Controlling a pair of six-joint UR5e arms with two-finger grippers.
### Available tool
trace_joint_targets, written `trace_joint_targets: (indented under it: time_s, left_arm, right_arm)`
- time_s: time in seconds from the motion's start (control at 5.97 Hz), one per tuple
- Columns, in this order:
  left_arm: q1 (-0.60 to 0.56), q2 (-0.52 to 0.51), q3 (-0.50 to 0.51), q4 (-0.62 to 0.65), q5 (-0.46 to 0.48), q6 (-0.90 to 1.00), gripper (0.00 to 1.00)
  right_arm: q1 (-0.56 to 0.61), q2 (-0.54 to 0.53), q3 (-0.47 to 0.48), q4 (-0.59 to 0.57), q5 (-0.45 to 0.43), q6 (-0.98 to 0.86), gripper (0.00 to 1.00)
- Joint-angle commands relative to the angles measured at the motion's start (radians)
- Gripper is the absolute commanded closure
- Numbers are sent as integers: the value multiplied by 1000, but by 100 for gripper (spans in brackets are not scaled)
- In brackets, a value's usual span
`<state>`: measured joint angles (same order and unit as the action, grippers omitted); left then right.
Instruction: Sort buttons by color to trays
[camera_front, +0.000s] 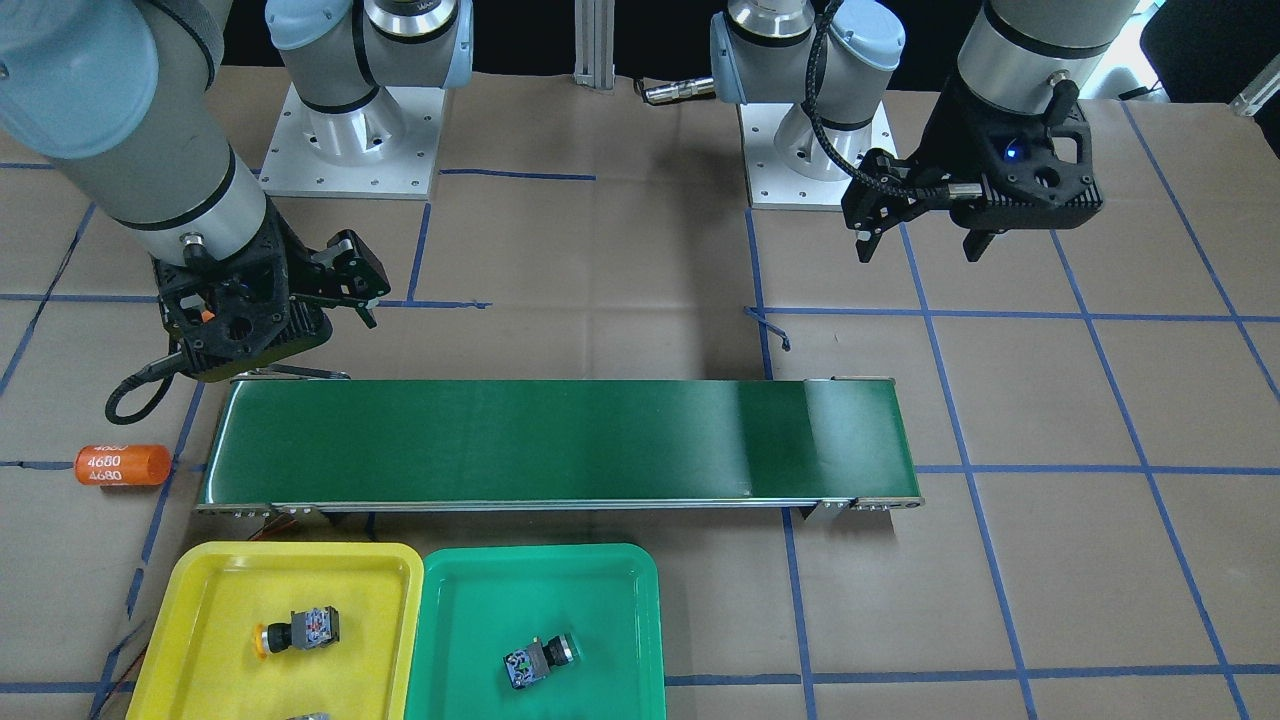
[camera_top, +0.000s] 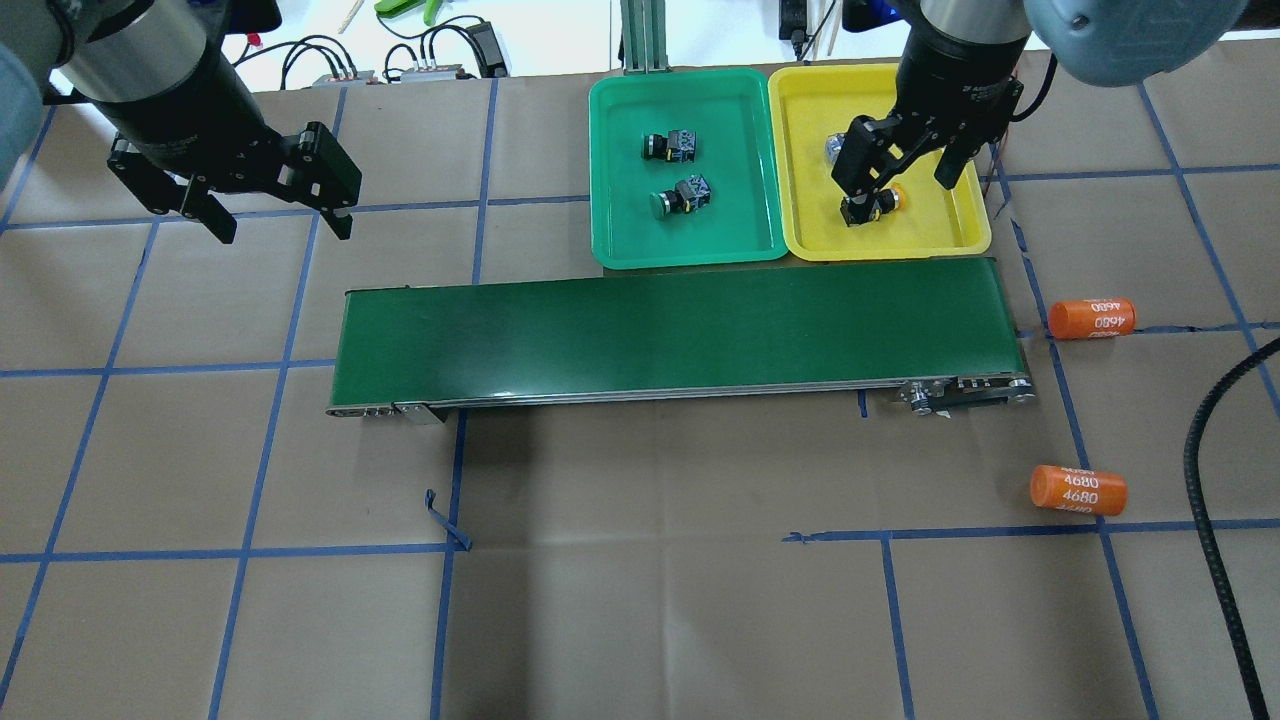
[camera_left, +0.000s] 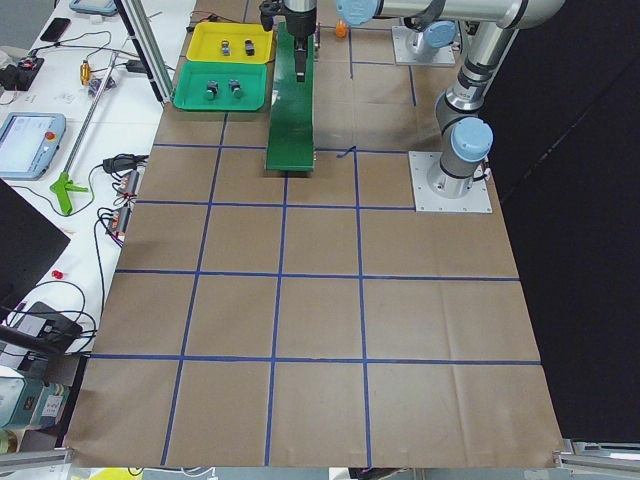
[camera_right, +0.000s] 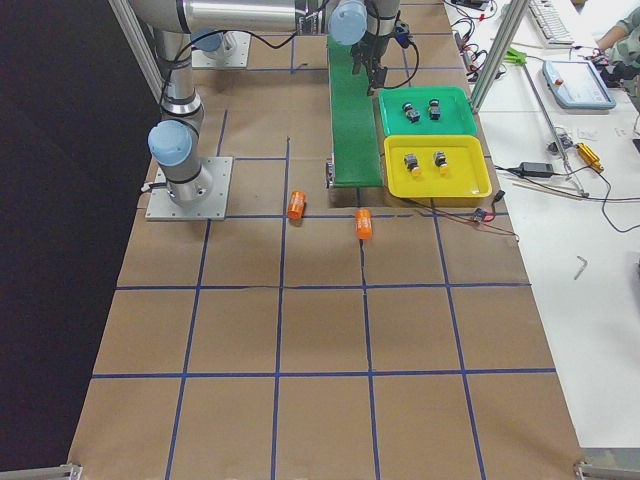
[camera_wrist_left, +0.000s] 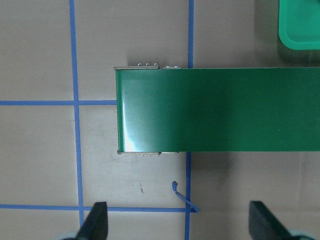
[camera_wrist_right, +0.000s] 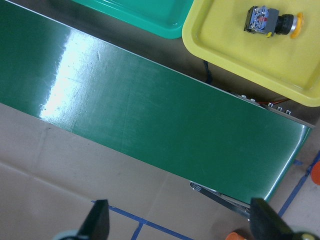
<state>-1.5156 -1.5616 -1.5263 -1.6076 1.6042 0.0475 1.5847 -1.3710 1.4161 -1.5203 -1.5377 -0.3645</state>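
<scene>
Four buttons (camera_top: 670, 147) (camera_top: 680, 198) (camera_right: 411, 161) (camera_right: 440, 159), two orange cylinders (camera_top: 1092, 318) (camera_top: 1078, 490).
Two buttons each in green tray (camera_top: 602, 180) and yellow tray (camera_top: 805, 120); both cylinders read "4680"; my left gripper (camera_top: 285, 228) and right gripper (camera_top: 898, 190) gape, empty.

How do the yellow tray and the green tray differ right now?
The yellow tray holds a yellow-capped button and a second one; the green tray holds two green-capped buttons. The yellow tray lies by the conveyor belt's end, the green tray nearer its middle. Both are rimmed, side by side.
</scene>
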Motion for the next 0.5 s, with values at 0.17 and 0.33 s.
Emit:
trace_joint_targets:
  time_s: [0.17, 0.33]
  left_arm:
    - [2, 0, 0, 0, 0, 0, 1]
    - [2, 0, -2, 0, 0, 0, 1]
  right_arm:
    - [5, -115, 35, 22, -27, 340, 0]
    - [3, -207, 122, 54, -30, 352, 0]
